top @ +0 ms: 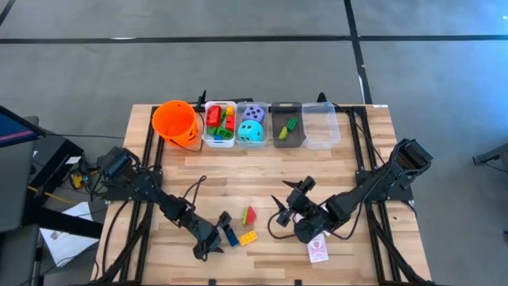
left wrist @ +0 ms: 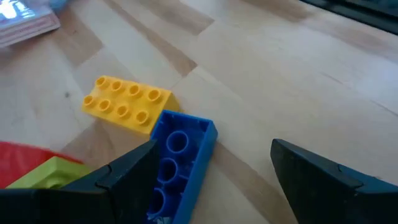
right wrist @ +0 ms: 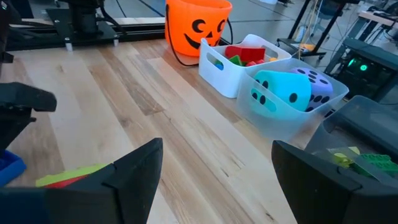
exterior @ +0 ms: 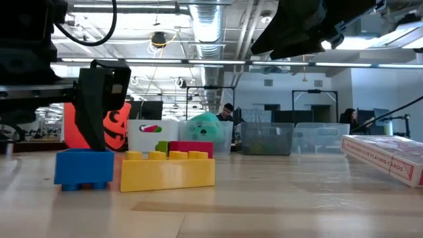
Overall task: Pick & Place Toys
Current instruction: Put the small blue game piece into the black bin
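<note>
Left gripper sat open astride the blue brick (yellow brick beside it), right gripper open, holding nothing.

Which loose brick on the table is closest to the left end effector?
The blue brick, lying right beside the left end effector; the yellow brick sits farther.
</note>
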You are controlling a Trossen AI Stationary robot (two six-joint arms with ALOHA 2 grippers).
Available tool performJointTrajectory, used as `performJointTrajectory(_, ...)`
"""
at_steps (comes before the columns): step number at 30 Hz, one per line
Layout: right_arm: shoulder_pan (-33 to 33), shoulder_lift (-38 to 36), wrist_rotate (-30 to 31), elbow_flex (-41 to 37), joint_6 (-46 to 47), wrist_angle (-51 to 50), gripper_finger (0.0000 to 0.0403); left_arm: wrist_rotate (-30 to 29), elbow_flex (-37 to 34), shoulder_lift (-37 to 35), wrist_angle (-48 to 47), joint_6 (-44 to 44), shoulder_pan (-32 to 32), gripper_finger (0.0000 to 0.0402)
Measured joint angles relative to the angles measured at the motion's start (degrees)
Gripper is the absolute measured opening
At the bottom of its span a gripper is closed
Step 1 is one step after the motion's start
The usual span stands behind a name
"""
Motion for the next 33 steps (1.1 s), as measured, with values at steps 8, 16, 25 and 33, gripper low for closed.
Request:
performJointTrajectory(8,0.00,0.00,-0.17,0.00,-0.13,0.00,0.0294,-1.00,0.01,-0.62,-0.97,-0.16,2.54,0.0298)
performJointTrajectory(16,0.00,0.00,-0.17,0.00,-0.27,-0.17,0.0294,-1.04,-0.02,-4.65,-1.42,-0.59,5.02,0.0298)
performJointTrajectory(25,0.02,0.00,-0.19,0.00,-0.42,-0.20,0.0294,-1.02,-0.02,-4.18,-7.41,-0.54,5.59,0.0298)
performJointTrajectory(33,0.04,0.00,-0.22,0.00,-0.40,-0.15,0.0294,-0.66,0.05,-1.94,-5.98,-0.75,6.55,0.0298)
